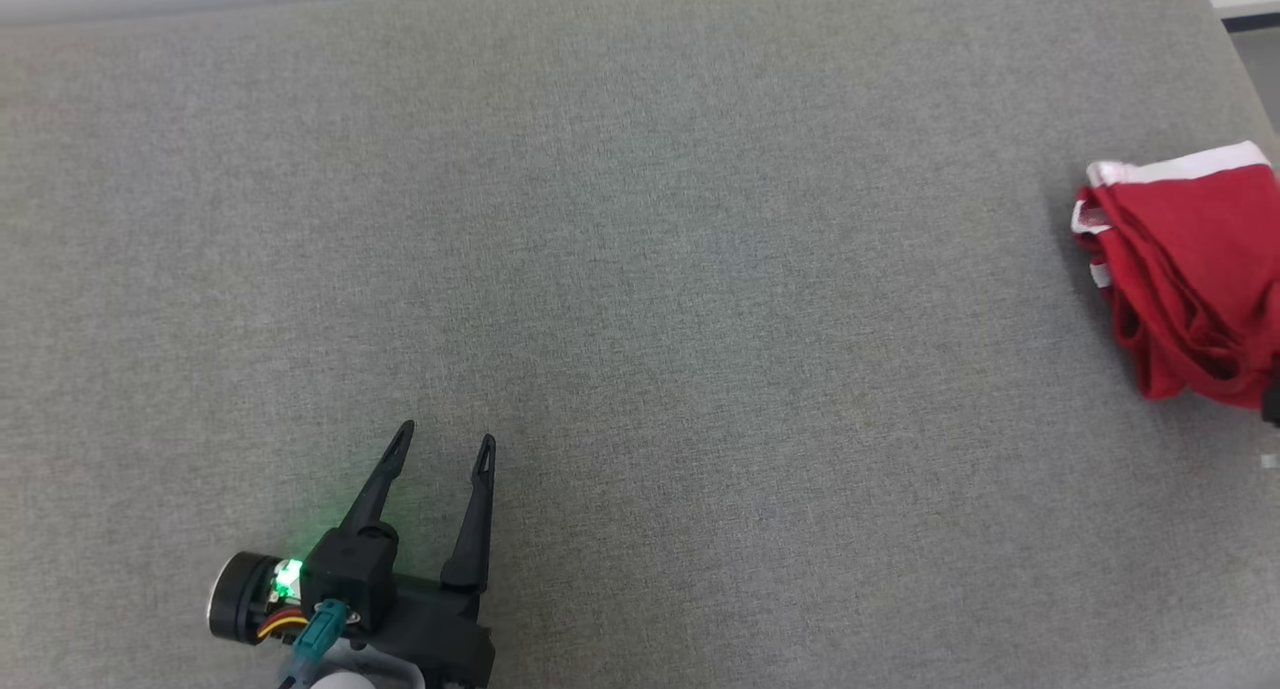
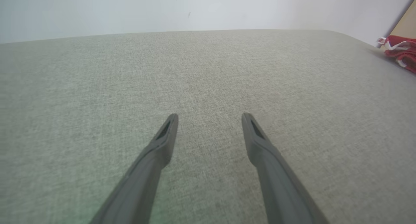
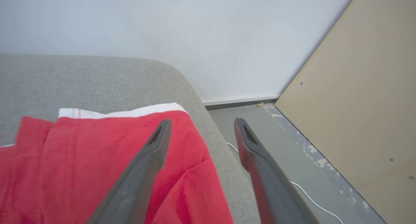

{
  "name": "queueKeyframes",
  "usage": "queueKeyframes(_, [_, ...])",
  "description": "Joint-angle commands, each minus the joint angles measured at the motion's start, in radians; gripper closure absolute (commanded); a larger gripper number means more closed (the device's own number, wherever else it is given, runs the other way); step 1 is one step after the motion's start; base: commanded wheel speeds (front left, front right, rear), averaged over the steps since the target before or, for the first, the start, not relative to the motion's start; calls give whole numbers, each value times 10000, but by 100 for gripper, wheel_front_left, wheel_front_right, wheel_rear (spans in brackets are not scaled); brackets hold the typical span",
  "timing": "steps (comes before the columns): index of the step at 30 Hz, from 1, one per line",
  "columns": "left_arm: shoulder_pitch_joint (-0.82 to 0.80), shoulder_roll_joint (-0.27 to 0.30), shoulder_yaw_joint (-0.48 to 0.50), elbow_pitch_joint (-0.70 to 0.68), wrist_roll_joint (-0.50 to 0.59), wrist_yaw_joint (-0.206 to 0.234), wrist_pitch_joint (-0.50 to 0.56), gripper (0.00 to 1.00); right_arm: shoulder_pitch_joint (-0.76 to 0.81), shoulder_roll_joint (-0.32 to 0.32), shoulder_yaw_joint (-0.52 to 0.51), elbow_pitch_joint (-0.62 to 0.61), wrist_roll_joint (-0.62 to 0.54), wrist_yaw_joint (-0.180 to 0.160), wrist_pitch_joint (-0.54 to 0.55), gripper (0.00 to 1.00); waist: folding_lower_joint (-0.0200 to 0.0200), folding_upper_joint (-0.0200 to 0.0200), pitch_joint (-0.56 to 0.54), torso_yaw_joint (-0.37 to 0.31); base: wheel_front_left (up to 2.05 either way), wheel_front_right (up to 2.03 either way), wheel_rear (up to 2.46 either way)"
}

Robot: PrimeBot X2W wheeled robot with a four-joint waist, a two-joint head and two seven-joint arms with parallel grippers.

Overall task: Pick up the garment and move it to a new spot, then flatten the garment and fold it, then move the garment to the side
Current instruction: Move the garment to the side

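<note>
While a red garment lay at the grey upholstered surface's right edge, left gripper, right gripper spread wide, empty, white wall beyond.

Black left tool with 2 slim tapered fingers, green light, teal connector, yellow-orange wires

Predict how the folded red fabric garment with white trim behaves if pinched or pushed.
Likely floppy: the red fabric garment with white trim lies in soft creased layers, so one pinch would probably let the folds sag open. Probably light, being thin cloth. On the grey woven cushion, a push may bunch it rather than slide it.
</note>
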Motion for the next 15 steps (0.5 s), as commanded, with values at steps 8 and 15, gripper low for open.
queueKeyframes(8, [575,-19,276,33,-319,72,-25,0,1298,1331,476,-1442,-125,-23,2,0,0,-1,-993,226,0,0,0])
queueKeyframes(15, [890,-29,253,-3,-539,82,-27,0,2275,1837,560,-1209,44,-23,2,0,0,-1,-1452,516,0,0,0])
